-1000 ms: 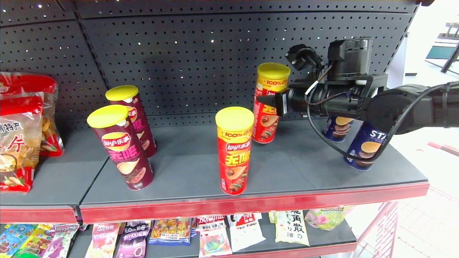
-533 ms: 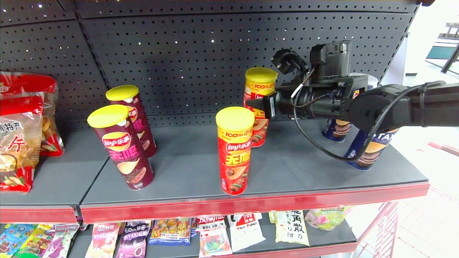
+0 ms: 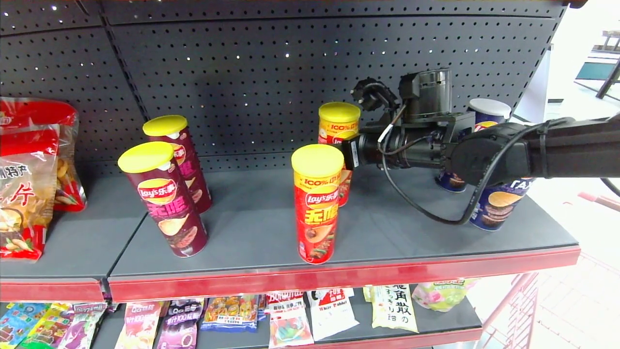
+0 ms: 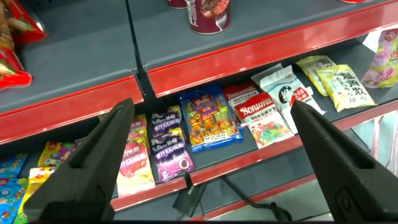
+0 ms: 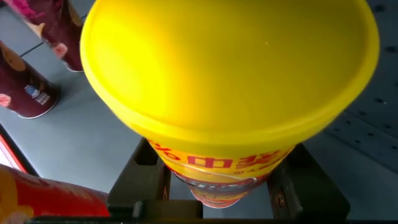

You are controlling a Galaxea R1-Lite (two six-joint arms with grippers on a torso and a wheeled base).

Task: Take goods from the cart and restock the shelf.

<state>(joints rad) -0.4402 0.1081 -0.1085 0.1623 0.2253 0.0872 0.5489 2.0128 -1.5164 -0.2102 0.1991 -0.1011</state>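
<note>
**Head view**
- Shelf [image 3: 242, 228]: grey deck with a red front lip, pegboard [image 3: 242, 72] behind.
- Right gripper [image 3: 345, 154]: comes in from the right, fingers closed round the held can [image 3: 339, 123].
- Held can: red tube with a yellow lid, upright, near the pegboard. Its base is partly hidden behind the front can [image 3: 317, 203], so I cannot tell whether it touches the deck.
- Front can: same kind, upright, near the lip, just ahead of the held can.
- Maroon cans [image 3: 164, 203]: two with yellow lids, one behind the other, at the left of the deck.
- Blue cans [image 3: 496, 206]: at the right, partly behind the arm.
- Bags [image 3: 29, 169]: on the neighbouring deck, far left.
- Packets [image 3: 290, 320]: in a row on the lower shelf [image 3: 441, 317].

**Left wrist view**
- Left gripper [image 4: 210, 109]: fingers [image 4: 87, 168] spread wide with nothing between them, out in front of the lower shelf.
- Packets [image 4: 208, 121]: in a row on the lower shelf.
- One maroon can's base [image 4: 208, 15]: on the deck behind the red lip.

**Right wrist view**
- Right gripper [image 5: 217, 193]: a dark finger [image 5: 140, 180] pressed on each side of the held can [image 5: 230, 81].
- Held can: yellow lid toward the camera.
- Maroon cans [image 5: 28, 87]: beyond, on the deck.
- Front can [image 5: 50, 196]: its edge is close by.
</note>
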